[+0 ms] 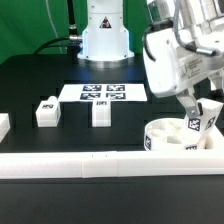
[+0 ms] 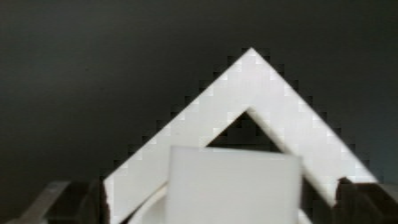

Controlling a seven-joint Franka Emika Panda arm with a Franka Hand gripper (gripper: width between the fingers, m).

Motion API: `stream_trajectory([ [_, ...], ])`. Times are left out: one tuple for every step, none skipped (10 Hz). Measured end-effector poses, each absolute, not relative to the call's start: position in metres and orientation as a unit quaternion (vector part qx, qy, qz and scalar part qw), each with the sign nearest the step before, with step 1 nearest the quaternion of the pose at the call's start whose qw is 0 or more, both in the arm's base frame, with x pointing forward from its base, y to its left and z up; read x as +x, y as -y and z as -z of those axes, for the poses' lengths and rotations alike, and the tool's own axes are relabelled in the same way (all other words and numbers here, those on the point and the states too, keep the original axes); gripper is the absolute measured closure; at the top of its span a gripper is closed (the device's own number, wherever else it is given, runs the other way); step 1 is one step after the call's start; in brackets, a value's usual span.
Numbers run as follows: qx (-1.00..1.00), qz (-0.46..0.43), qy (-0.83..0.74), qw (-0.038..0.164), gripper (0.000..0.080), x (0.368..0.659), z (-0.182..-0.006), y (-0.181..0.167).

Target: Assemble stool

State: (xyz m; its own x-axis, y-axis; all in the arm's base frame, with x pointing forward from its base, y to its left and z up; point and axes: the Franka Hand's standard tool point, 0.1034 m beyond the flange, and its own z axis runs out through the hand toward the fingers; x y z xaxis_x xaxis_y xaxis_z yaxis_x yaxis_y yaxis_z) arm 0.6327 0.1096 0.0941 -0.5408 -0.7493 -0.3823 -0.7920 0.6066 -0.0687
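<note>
The round white seat (image 1: pixel 168 136) lies on the black table at the exterior view's right, sockets up. My gripper (image 1: pixel 200 110) is open around a white leg (image 1: pixel 203 122) with a square tag. The leg is tilted over the seat's right part, lower end at or in the seat; I cannot tell whether it is seated. In the wrist view the leg (image 2: pixel 231 185) is in the space between the dark fingers (image 2: pixel 57 205) of the gripper (image 2: pixel 210 205). Two more tagged legs (image 1: pixel 46 112) (image 1: pixel 100 113) lie on the table at left and middle.
The marker board (image 1: pixel 105 93) lies flat behind the legs, before the arm's base (image 1: pixel 104 40). A long white rail (image 1: pixel 90 166) runs along the front edge, close to the seat. A white pointed shape (image 2: pixel 249 95) lies behind the leg in the wrist view.
</note>
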Motion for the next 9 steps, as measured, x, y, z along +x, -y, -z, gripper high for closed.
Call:
stream_trajectory([
  [-0.45,-0.054,-0.87,0.192,0.0155,0.631,-0.104,-0.097],
  [-0.448,-0.053,-0.871,0.194,0.0151,0.631,-0.11,-0.091],
  [-0.45,-0.053,-0.871,0.191,0.0151,0.63,-0.105,-0.095],
  [-0.451,-0.053,-0.871,0.19,0.0151,0.629,-0.104,-0.095],
  [-0.451,-0.053,-0.871,0.19,0.0151,0.629,-0.104,-0.095],
  [-0.453,-0.052,-0.869,0.189,0.0151,0.629,-0.103,-0.094],
  [-0.499,-0.039,-0.845,0.19,0.0151,0.627,-0.102,-0.086],
  [-0.519,-0.03,-0.833,0.187,0.0151,0.624,-0.099,-0.075],
  [-0.534,-0.023,-0.825,0.185,0.0151,0.622,-0.099,-0.065],
])
